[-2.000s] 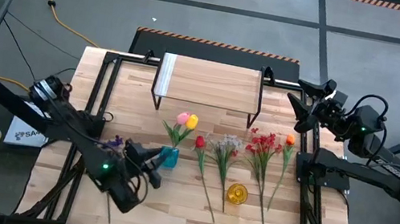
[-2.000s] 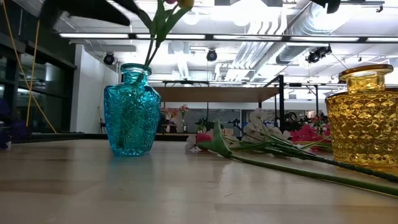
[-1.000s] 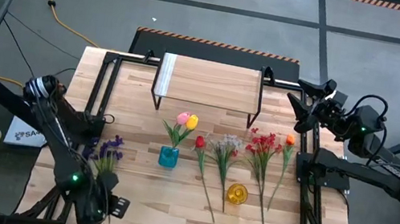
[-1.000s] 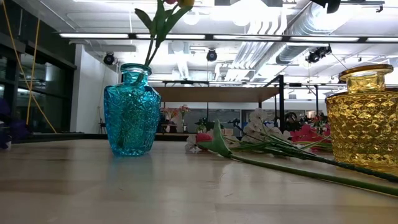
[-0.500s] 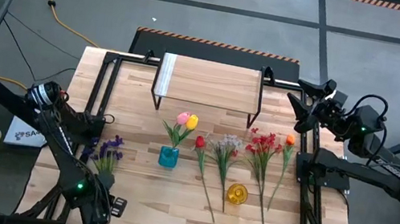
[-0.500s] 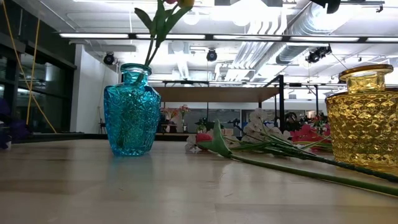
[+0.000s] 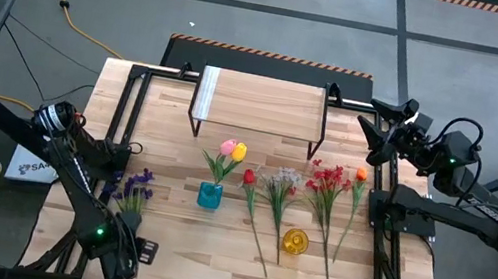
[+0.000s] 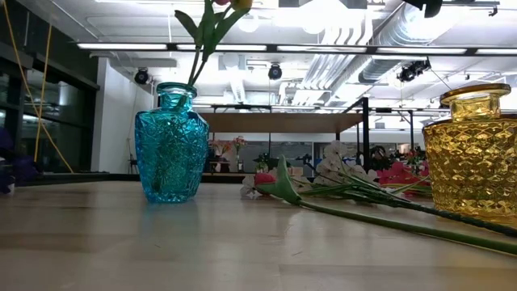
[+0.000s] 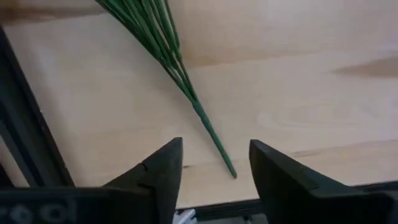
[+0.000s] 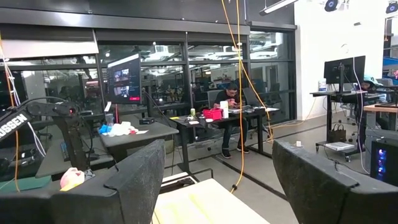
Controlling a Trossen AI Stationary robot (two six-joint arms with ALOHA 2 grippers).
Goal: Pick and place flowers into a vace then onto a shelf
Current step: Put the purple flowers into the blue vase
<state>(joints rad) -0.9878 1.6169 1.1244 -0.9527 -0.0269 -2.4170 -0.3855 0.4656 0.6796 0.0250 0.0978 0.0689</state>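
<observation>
Left gripper [image 7: 141,250]: low over the table's near-left corner, about 7 o'clock from the blue vase; fingers spread with a clear gap, holding nothing. In the left wrist view the gripper [image 9: 214,171] straddles the tip of a green stem without touching it.

Purple flower [image 7: 133,189]: lies flat on the table at 9 o'clock from the blue vase, blooms toward the far side, stem [image 9: 186,93] running back toward the left gripper.

Blue vase [image 7: 209,195]: upright near the table's middle, holding the pink and yellow tulips [image 7: 231,149]. In the low view the vase [image 8: 170,145] stands left of centre with a leafy stem rising out of its neck.

Loose flowers [image 7: 301,194]: a row of red, white, red and orange ones lying flat at 3 o'clock from the blue vase, blooms toward the shelf.

Yellow vase [image 7: 295,241]: upright among the loose stems, at 4 o'clock from the blue vase; large at the right edge of the low view [image 8: 475,149].

Shelf [image 7: 260,102]: at 12 o'clock from the blue vase, at the table's far side, white strip at its left end, nothing on it.

Right gripper [image 7: 385,129]: raised at the table's far-right edge, just beside the shelf's right end; fingers spread wide and empty, seen also in the right wrist view [image 10: 221,180].

Person [image 10: 231,118]: seated at a desk in the room beyond.
</observation>
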